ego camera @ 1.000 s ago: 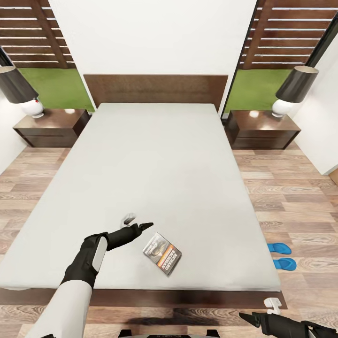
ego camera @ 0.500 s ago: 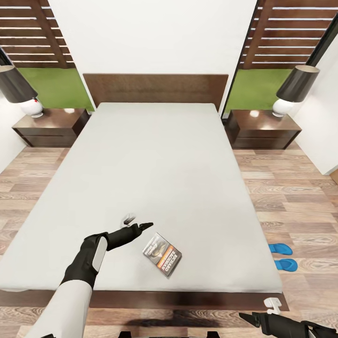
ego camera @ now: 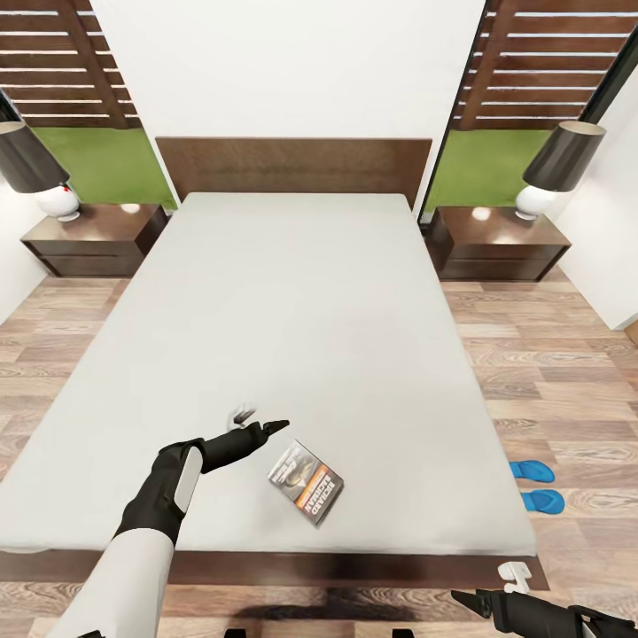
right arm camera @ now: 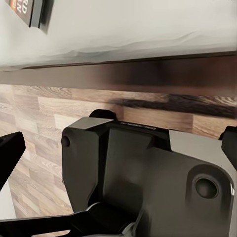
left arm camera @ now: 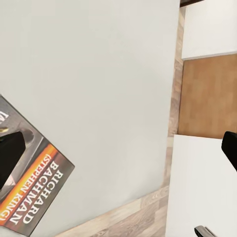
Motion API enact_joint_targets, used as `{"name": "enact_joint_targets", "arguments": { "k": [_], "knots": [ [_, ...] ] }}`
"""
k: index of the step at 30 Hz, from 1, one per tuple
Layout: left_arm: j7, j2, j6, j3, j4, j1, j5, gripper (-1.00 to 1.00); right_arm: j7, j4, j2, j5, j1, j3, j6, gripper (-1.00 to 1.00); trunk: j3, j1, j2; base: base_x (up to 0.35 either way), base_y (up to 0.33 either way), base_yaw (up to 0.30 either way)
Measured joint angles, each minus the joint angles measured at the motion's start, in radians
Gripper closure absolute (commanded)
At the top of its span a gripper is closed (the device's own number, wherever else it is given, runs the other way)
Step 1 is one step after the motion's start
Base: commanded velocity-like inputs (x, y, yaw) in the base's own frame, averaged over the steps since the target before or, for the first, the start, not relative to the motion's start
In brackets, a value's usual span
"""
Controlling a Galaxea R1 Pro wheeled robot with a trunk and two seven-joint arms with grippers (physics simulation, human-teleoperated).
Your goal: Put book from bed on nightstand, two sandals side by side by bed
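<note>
The bed (ego camera: 301,310) has a matt, smooth pale grey mattress on a dark brown wood frame with a grained headboard. Both nightstands (ego camera: 96,239) (ego camera: 498,244) are dark wood with glossy, reflecting tops. The floor (ego camera: 549,372) is mixed-brown wood plank. The book (ego camera: 307,482) has a printed paper cover with a slight sheen.

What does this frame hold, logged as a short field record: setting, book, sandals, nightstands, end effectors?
setting: bedroom, robot at foot of bed
book: book flat on mattress, near the foot edge
sandals: two sandals side by side on floor, right of bed
nightstands: nightstand and its twin, a lamp on each
left end effector: open, over mattress beside book, holding nothing
right end effector: low beyond bed's foot; open
</note>
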State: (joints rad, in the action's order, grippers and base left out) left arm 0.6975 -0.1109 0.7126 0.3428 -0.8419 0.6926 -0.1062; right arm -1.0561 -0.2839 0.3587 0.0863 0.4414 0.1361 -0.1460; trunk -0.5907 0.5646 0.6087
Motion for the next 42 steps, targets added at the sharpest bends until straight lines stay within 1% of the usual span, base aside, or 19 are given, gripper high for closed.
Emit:
{"name": "enact_joint_targets", "arguments": {
  "k": [22,27,29,31,32,34,36,38,42],
  "knots": [
    [0.0,0.0,0.0,0.0,0.0,0.0,0.0,-1.0,-0.001,0.0,0.0,0.0,0.0,0.0,0.0,-1.0,-0.069,0.084,0.154,0.0,0.0,0.0],
    [0.0,0.0,0.0,0.001,0.0,0.0,0.0,-1.0,-0.01,0.0,0.0,-0.002,0.0,-0.001,0.0,-1.0,-0.085,0.104,0.189,0.0,0.0,0.0],
    [0.0,0.0,0.0,0.001,0.0,0.0,0.0,-1.0,-0.016,-0.001,0.001,-0.007,0.0,-0.002,-0.001,-1.0,-0.085,0.104,0.19,0.0,0.0,0.0],
    [0.0,0.0,0.0,0.001,0.0,0.0,0.0,-1.0,-0.059,-0.001,0.002,-0.024,0.0,-0.003,-0.001,-1.0,-0.085,0.104,0.19,0.0,0.0,0.0],
    [0.0,0.0,0.0,0.001,0.0,0.0,0.0,-1.0,-0.111,-0.002,0.002,-0.051,0.0,-0.005,-0.001,-1.0,-0.085,0.104,0.19,0.0,0.0,0.0],
    [0.0,0.0,0.0,0.001,0.0,0.0,0.0,-1.0,-0.176,-0.001,0.002,-0.102,0.0,-0.007,-0.001,-1.0,-0.085,0.104,0.19,0.0,0.0,0.0],
    [0.0,0.0,0.0,0.001,0.0,0.0,0.0,-1.0,-0.203,-0.001,0.002,-0.134,0.0,-0.009,-0.001,-1.0,-0.085,0.104,0.19,0.0,0.0,0.0],
    [0.0,0.0,0.0,0.001,0.0,0.0,0.0,-1.0,-0.217,-0.001,0.002,-0.154,0.0,-0.01,-0.002,-1.0,-0.085,0.104,0.19,0.0,0.0,0.0],
    [0.0,0.0,0.0,0.001,0.0,0.0,0.0,-1.0,-0.228,0.0,0.002,-0.17,0.0,-0.01,-0.003,-1.0,-0.085,0.104,0.19,0.0,0.0,0.0]
  ]
}}
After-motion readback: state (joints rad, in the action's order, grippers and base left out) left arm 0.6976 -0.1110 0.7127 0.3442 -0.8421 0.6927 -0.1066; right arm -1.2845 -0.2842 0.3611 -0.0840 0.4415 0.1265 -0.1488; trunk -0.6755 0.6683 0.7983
